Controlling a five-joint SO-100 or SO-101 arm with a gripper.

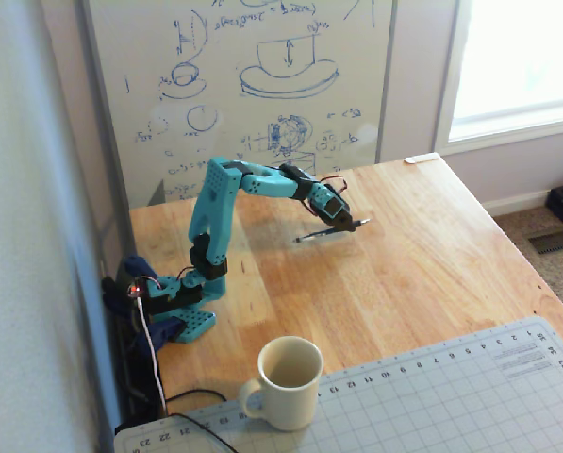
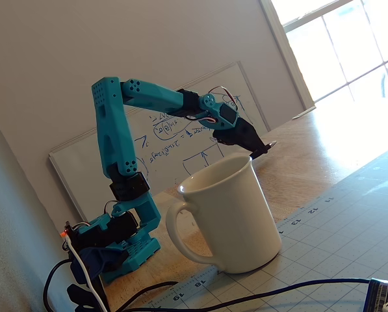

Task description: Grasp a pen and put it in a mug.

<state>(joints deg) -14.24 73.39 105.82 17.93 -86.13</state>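
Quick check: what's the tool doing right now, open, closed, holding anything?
Tool: closed on the pen, lifted clear of the table; mug has no pen in it.

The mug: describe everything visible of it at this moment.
The mug is plain cream-white, glossy like ceramic, with a beige inside that looks empty in a fixed view. It stands upright on the edge of a gridded cutting mat. One loop handle points left in both fixed views. Nothing else touches it: the gripper hangs far off over the wooden table, holding the pen.
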